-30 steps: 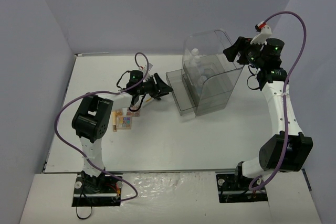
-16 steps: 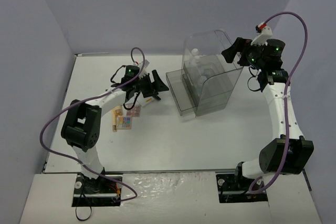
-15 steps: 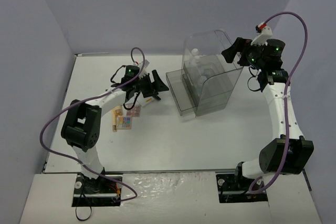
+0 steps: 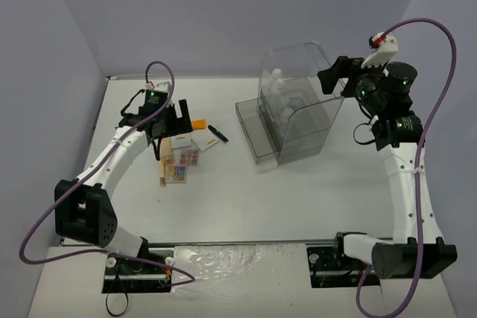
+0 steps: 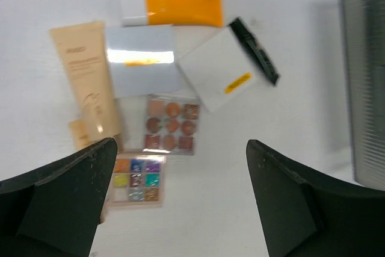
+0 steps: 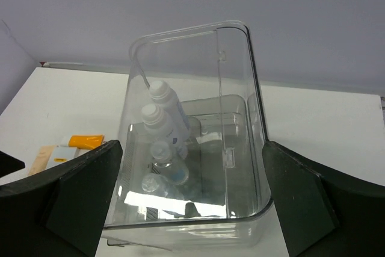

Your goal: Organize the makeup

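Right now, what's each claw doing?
Left claw: open, holding nothing.
Right claw: open, holding nothing.

orange tube [image 5: 174, 13]: 1
beige tubes [image 5: 87, 79]: 2
black slim tube [image 5: 255, 49]: 1
square compacts: 2 (shiny square compact [image 5: 141, 58], white square compact [image 5: 219, 76])
palettes: 2 (brown palette [image 5: 171, 126], multicolour palette [image 5: 137, 180])
white-capped bottles [image 6: 168, 109]: 2
small clear bottles [image 6: 165, 164]: 2
clear case [image 6: 240, 88]: 1

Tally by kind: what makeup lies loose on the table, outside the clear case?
Tubes: 4 (orange tube, 2 beige tubes, black slim tube)
Eyeshadow palettes: 2 (brown-toned palette, multicolour palette)
Square compacts: 2 (glossy compact, white compact)
Total: 8
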Tool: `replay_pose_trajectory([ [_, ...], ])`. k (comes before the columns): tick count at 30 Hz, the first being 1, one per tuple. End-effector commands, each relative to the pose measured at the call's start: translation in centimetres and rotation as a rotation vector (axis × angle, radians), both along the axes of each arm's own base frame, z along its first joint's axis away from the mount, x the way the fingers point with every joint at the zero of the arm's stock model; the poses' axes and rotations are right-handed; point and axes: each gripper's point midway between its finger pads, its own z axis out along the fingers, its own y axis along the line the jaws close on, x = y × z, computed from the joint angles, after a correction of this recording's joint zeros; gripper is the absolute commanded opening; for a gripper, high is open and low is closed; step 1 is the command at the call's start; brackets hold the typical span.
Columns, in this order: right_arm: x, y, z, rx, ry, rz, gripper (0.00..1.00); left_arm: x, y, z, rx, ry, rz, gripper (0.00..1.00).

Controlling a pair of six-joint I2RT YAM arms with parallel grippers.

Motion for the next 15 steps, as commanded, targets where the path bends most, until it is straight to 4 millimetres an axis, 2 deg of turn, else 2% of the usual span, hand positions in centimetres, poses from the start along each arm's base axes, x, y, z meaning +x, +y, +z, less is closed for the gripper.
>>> replay_pose_trajectory([
  [1, -1.4, 0.7, 1.6, -0.048, -0.075, -0.012, 1.00, -1.0, 6.2, -2.2, 0.137, 0.097, 0.132, 0.83],
  [3, -1.8, 1.2, 0.9, -0.049, -0.063, -0.001, 1.00, -0.4, 6.9, -3.3, 0.132, 0.124, 0.150, 0.78],
  [10, -3.0, 1.5, 0.2, -0.059, -0.062, -0.002, 1.00, 1.2, 6.9, -6.0, 0.127, 0.200, 0.163, 0.60],
  [15, -3.4, 1.5, 0.2, -0.079, -0.069, -0.013, 1.00, 1.3, 6.2, -8.1, 0.095, 0.254, 0.163, 0.54],
])
